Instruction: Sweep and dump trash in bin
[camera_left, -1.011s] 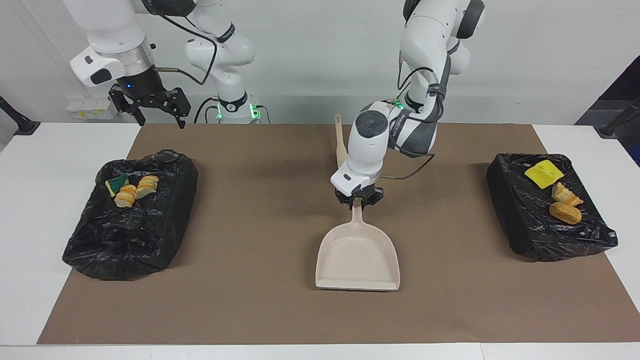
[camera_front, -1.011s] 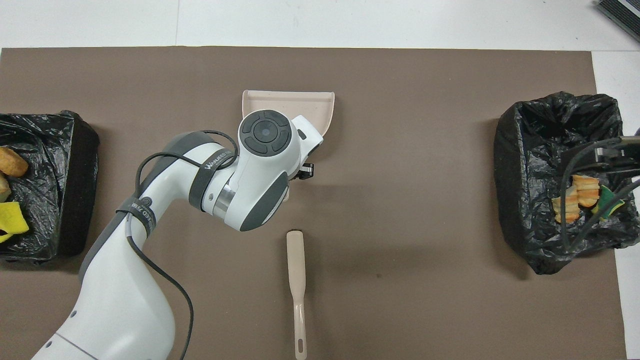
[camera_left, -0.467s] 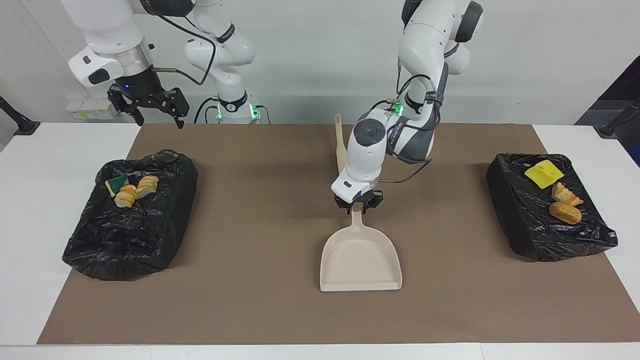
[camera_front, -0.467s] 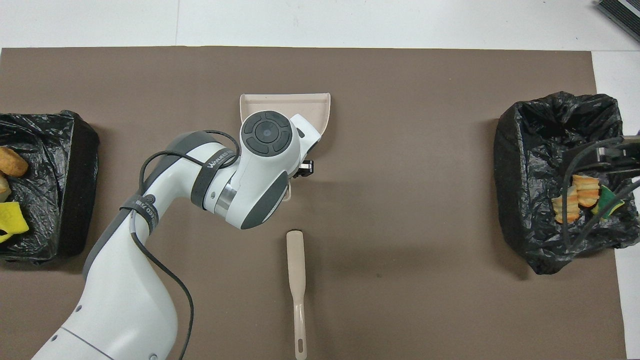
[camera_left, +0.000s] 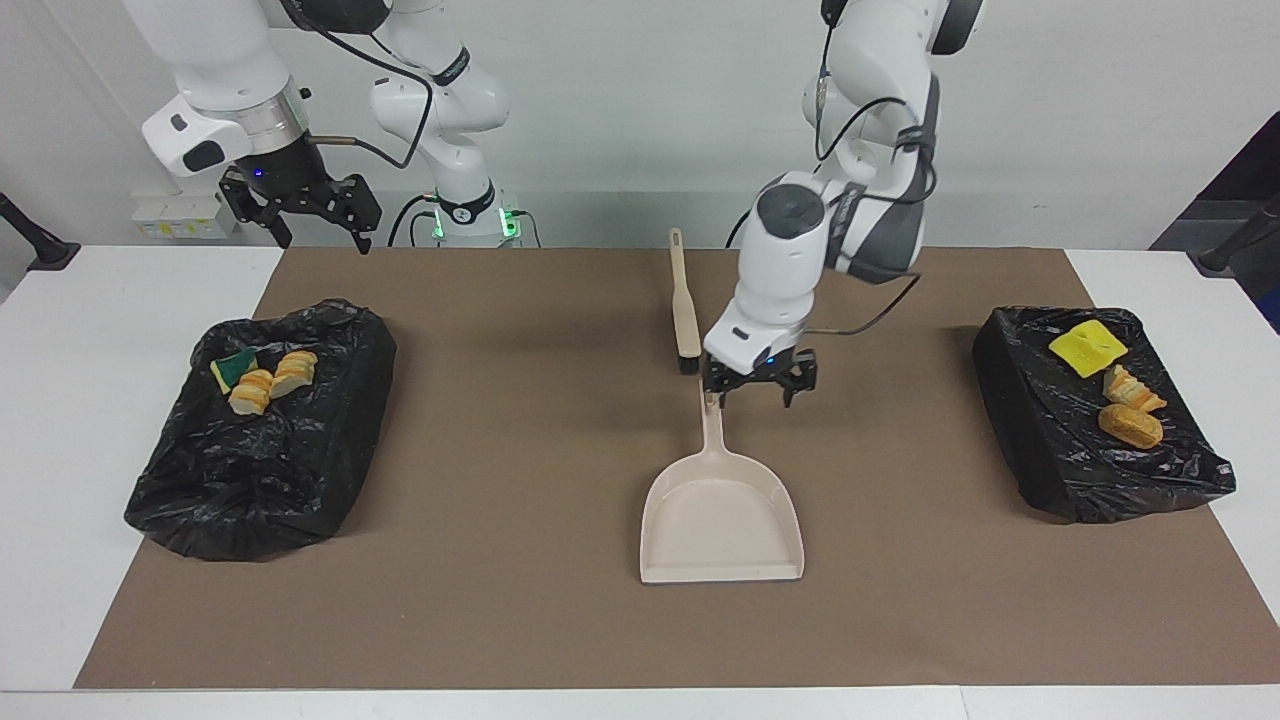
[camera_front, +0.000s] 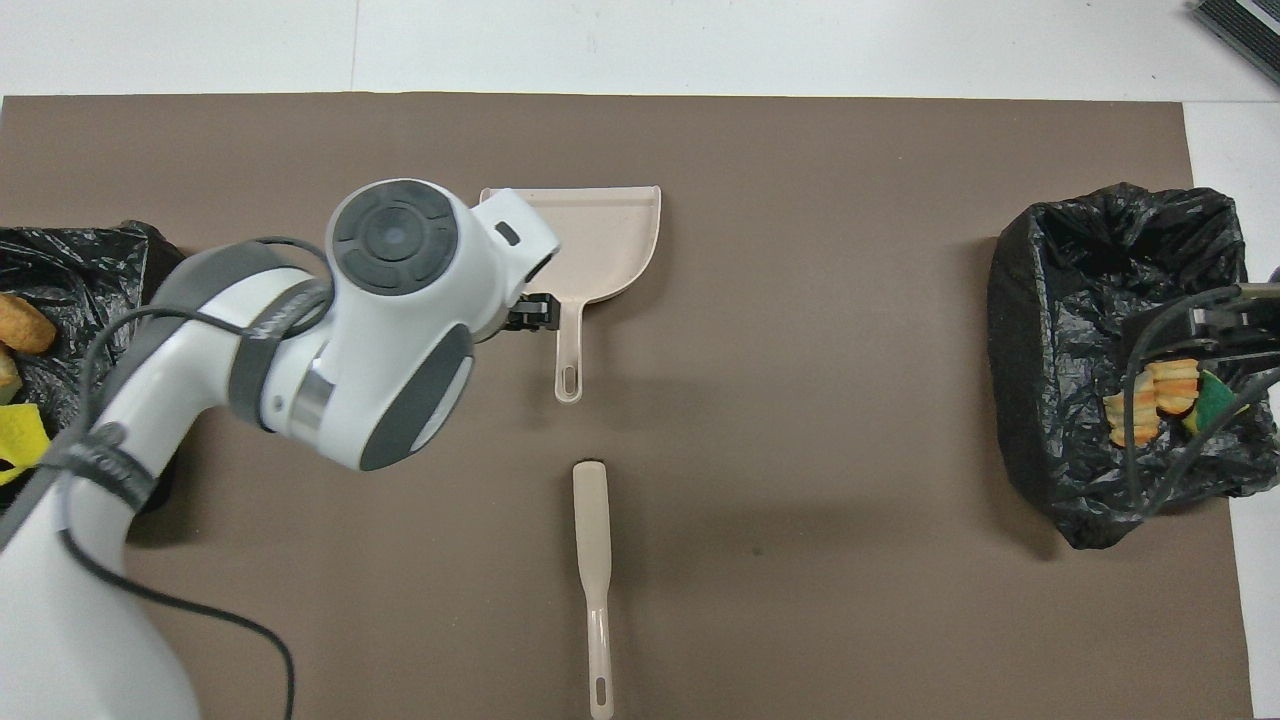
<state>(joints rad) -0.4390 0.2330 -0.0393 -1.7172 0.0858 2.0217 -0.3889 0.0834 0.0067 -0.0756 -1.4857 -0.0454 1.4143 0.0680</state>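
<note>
Facing view: a brown mat (camera_left: 560, 620) covers a white table, with two Franka arms standing at the robots' edge. A beige dustpan (camera_left: 722, 520) lies flat and empty in the middle of the mat, its handle pointing toward the robots. The left gripper (camera_left: 758, 387) hovers beside the handle, jaws apart and holding nothing. A beige brush (camera_left: 684, 305) lies on the mat nearer the robots than the dustpan. The trash sits in two black-lined bins: yellow-green sponge and bread-like chunks (camera_left: 262, 378) in the bin (camera_left: 250, 470) at the right arm's end, and a yellow sponge piece and more chunks (camera_left: 1110, 385) in the bin (camera_left: 1080, 470) at the left arm's end. The right gripper (camera_left: 305, 215) waits raised near its base, jaws apart and empty. No loose scraps show on the mat, so the sweeping and dumping look finished (only parking the arms seems left). The overhead view shows the whole dustpan handle (camera_front: 569, 350) clear of the gripper and the brush's full length, but the left arm's wrist hides part of that gripper, which the facing view shows.
</note>
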